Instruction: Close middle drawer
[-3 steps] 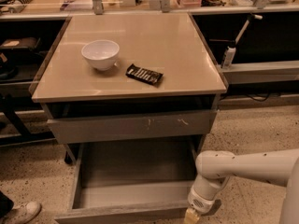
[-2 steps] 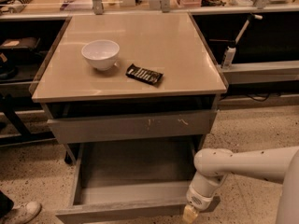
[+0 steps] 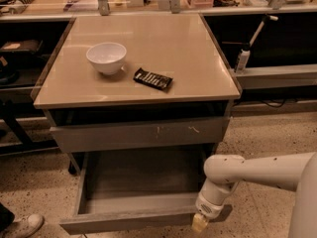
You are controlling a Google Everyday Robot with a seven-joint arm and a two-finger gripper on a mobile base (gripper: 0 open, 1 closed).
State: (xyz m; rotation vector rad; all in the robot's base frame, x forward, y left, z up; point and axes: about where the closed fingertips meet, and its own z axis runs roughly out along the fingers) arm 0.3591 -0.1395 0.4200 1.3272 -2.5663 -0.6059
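The middle drawer (image 3: 141,177) stands pulled far out of the grey cabinet, its deep boxy interior empty. Its plain front panel (image 3: 124,222) is nearest me, low in the view. Above it is another grey drawer front (image 3: 138,134) with small pale scratch marks, nearly flush with the cabinet. My gripper (image 3: 200,223) hangs from the white arm (image 3: 257,171) that comes in from the right. It is at the right end of the middle drawer's front panel, on its outer side, touching or almost touching it.
On the cabinet's beige top (image 3: 198,58) are a white bowl (image 3: 106,57) and a dark snack packet (image 3: 153,79). Dark shelving stands to the left and right behind. A person's shoe (image 3: 22,226) is on the speckled floor at lower left.
My arm and gripper have shifted slightly left along the drawer's front panel. The drawer is open slightly less than before.
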